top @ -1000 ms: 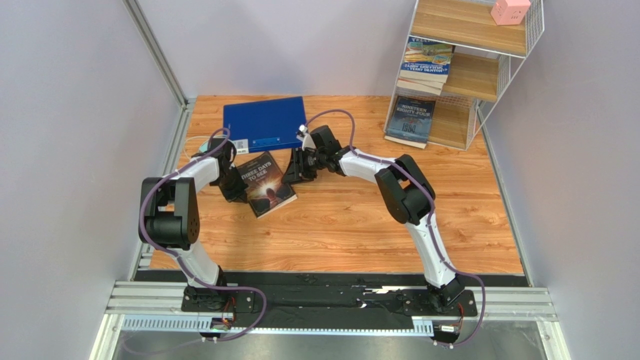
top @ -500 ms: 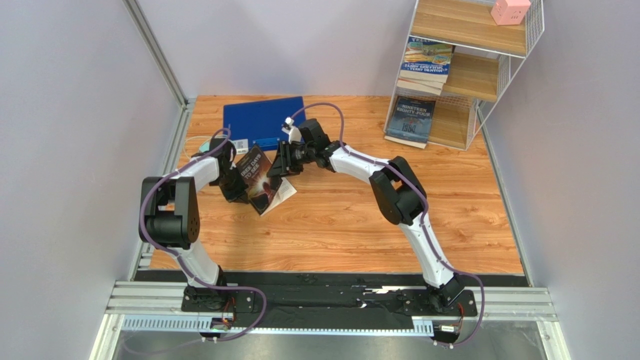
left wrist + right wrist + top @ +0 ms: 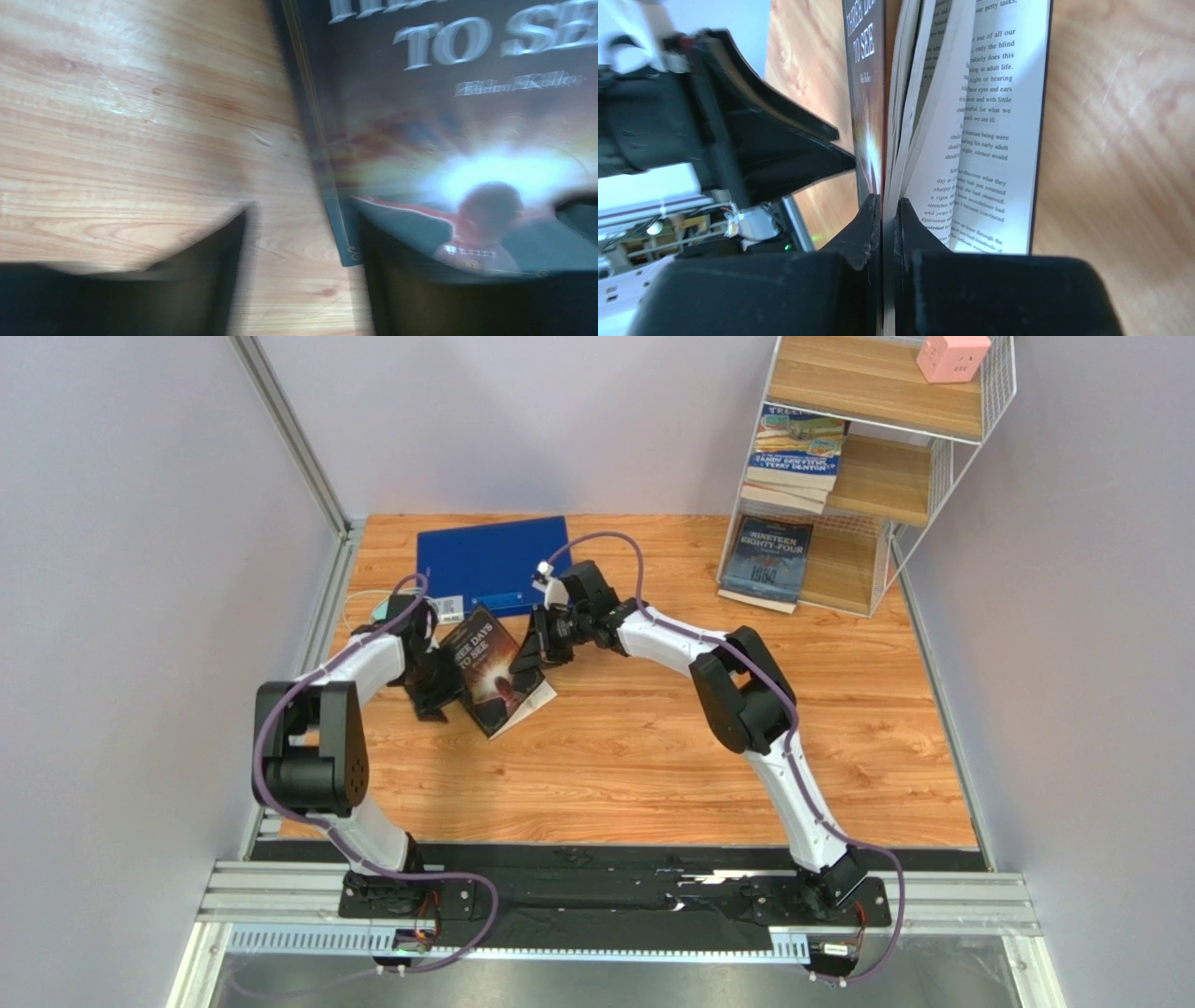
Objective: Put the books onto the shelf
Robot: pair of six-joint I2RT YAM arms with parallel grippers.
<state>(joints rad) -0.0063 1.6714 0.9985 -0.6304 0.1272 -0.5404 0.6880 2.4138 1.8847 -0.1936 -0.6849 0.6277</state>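
Right wrist view: right fingers [image 3: 868,231] are pressed together, pinching the front cover and some pages of the dark "Three Days to See" paperback [image 3: 864,105]. The other pages fan away from the cover and the printed text is readable. The top view can't resolve that. There the paperback just reads as tilted, right edge raised, left edge down on the wood-grain desk [image 3: 631,756].

Left wrist view (blurred): left fingers [image 3: 203,280] are spread. Between them there's only bare desk and the paperback's spine corner. One finger sits at the cover's lower edge; can't tell if it touches.

Top view only:
- The white wire-frame shelf with light wooden boards [image 3: 856,378] is in the far right corner, well apart from the paperback.
- A stack of books [image 3: 800,455] lies flat on the middle board.
- A navy book [image 3: 767,560] lies flat on the bottom board.
- A small pink cube [image 3: 954,357] is on the top board.
- A plain blue binder [image 3: 491,564] lies flat at the far desk edge, just behind the paperback.

Room: pale grey walls on three sides. A metal rail [image 3: 617,896] at the near edge carries both arm bases.
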